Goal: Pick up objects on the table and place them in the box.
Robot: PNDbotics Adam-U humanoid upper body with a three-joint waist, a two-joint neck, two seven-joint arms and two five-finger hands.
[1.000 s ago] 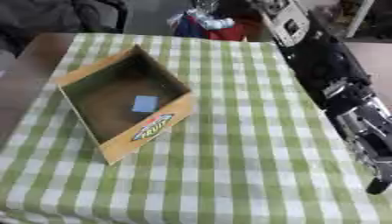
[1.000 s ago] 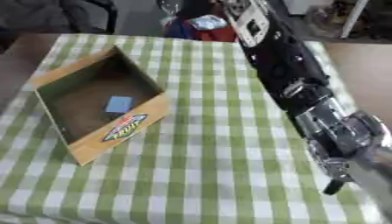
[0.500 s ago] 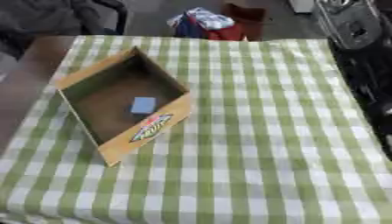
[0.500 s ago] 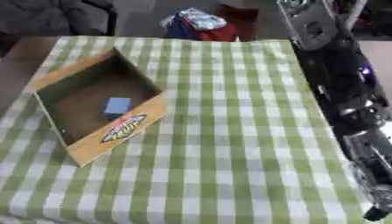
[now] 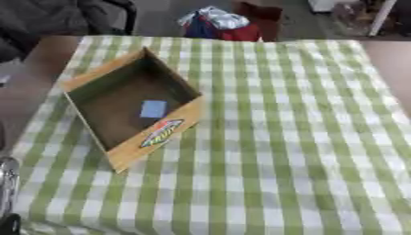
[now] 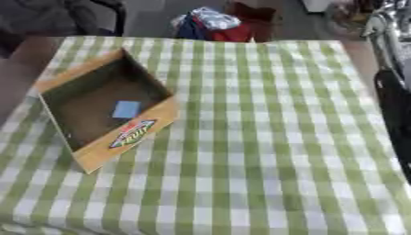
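An open cardboard box [image 5: 157,135] with a colourful logo on its near wall lies on the left half of the green checked table [image 5: 281,137]. A small light-blue flat square [image 5: 152,109] rests on the box floor. I see no loose objects on the cloth. Part of my right arm [image 6: 393,105], black with a silver joint higher up, runs along the right edge of the right eye view; its hand is out of the pictures. A silver and black sliver of my left hand [image 5: 7,183] shows at the lower left corner of the left eye view.
Beyond the table's far edge lies a heap of blue, red and white cloth [image 5: 218,22]. A dark chair [image 5: 56,18] stands at the far left. Bare brown tabletop [image 5: 32,87] shows to the left of the cloth.
My right arm has drawn away from the table's right side towards the picture's right edge, and its hand has left the view. The camera has shifted a little. The box has not moved.
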